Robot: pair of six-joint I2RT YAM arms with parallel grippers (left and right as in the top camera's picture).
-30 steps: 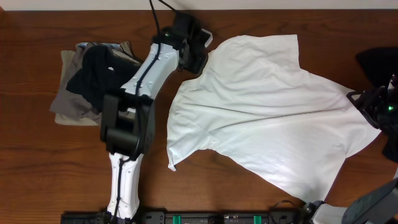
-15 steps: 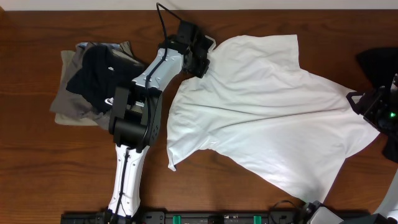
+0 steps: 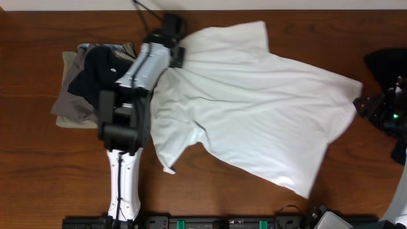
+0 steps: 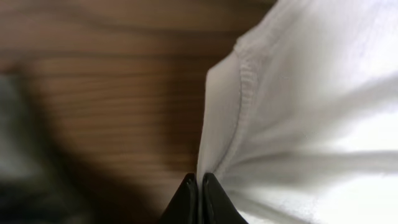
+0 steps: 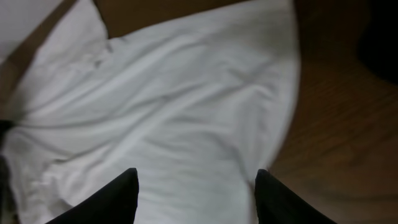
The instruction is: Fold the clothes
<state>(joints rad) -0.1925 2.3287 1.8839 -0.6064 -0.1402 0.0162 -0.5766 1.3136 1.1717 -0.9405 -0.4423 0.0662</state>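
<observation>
A large white T-shirt (image 3: 254, 108) lies spread and rumpled across the middle of the wooden table. My left gripper (image 3: 177, 54) is at its far left corner, shut on the fabric. In the left wrist view the black jaws (image 4: 199, 182) pinch the shirt's edge just below a stitched hem (image 4: 244, 74). My right gripper (image 3: 369, 107) stands at the table's right side, just off the shirt's right edge, and is open. Seen from the right wrist, its gripper (image 5: 196, 186) hovers over white cloth (image 5: 174, 124) with nothing between the fingers.
A pile of black, grey and khaki clothes (image 3: 89, 83) sits at the left, close beside the left arm (image 3: 124, 133). Another black garment (image 3: 386, 63) lies at the far right edge. Bare wood (image 3: 57, 172) shows in front of the pile.
My left gripper closed on the shirt's far left edge and pulled it left. The whole shirt shifted left, away from the right gripper, which stayed in place.
</observation>
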